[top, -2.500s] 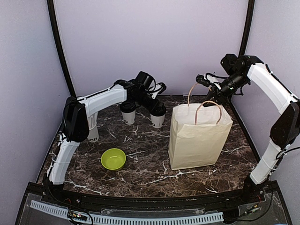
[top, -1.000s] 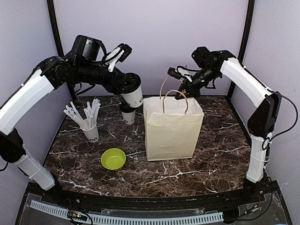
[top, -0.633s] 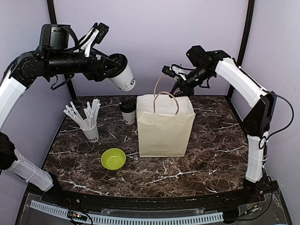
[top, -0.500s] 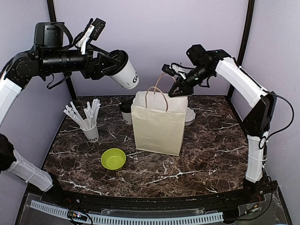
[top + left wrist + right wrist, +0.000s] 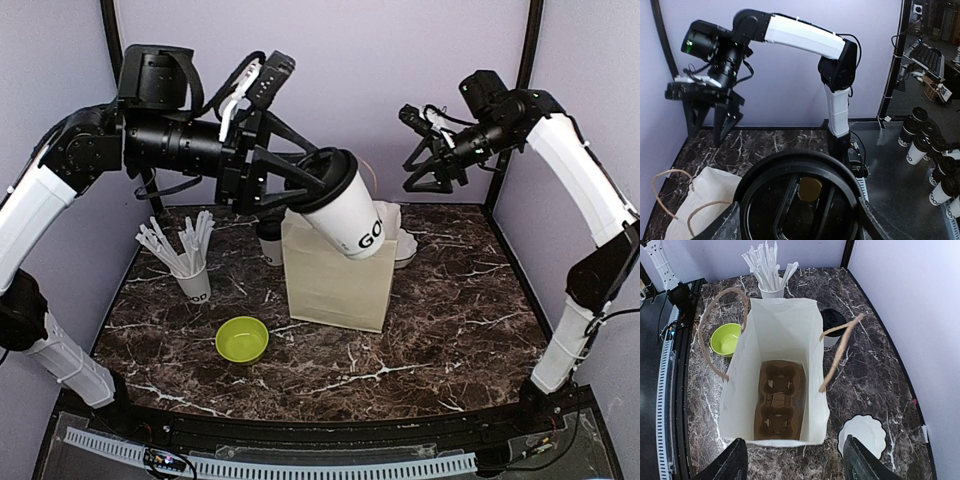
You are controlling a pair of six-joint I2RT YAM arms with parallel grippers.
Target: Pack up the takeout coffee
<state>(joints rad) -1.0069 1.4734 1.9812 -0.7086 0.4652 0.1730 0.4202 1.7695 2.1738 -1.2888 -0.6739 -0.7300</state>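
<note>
Left arm stretched toward 3 o'clock, left gripper clamped on cup, right gripper held high, jaws apart, pointing left and slanting down

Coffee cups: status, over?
Left gripper holding one lidded cup, tilted, aloft near the paper bag. Right gripper open, holding nothing. Second cup on table beside bag. Bag mouth clear, carrier inside.

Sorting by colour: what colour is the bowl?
The bowl is lime green; clearest in top external view.

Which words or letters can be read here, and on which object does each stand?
"GO": the lifted white cup; the rest is turned away.
"OOD": the cup of straws, small and blurred.
Cups beyond the table, left wrist view: small print, "OO" readable on some.
</note>
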